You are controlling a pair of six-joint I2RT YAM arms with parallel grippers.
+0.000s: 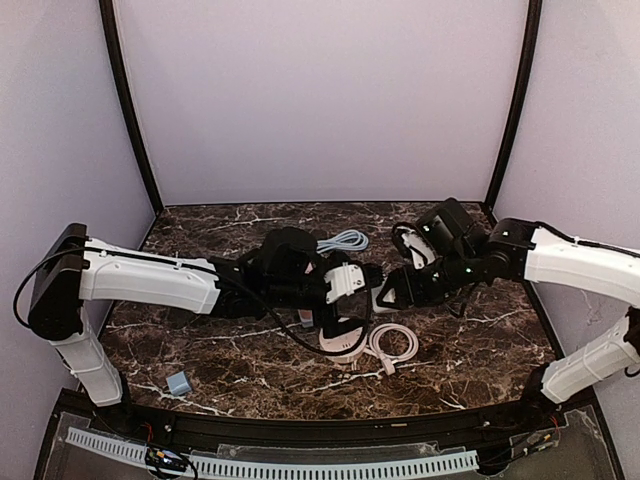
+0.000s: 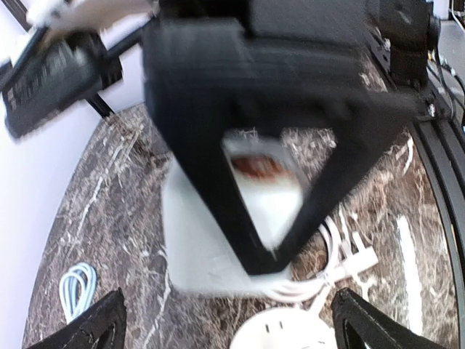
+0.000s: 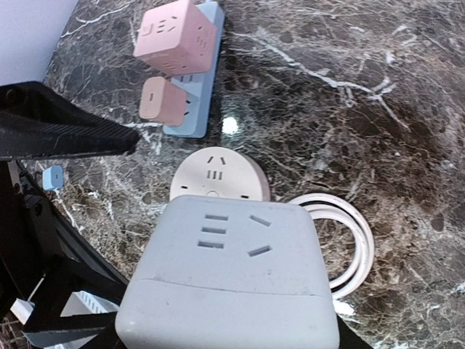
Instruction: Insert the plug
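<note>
My right gripper is shut on a grey cube socket and holds it above the table, slotted face up. The cube also shows, blurred, in the left wrist view, with the right gripper's black fingers across it. A round white socket lies on the marble just beyond it and shows under my left gripper. A white plug on a coiled white cable lies beside the round socket. My left gripper is open and empty, facing the cube from close by.
A pink cube socket and a pink adapter sit on a blue power strip under my left arm. A light blue cable coil lies at the back. A small blue block lies near the front left edge.
</note>
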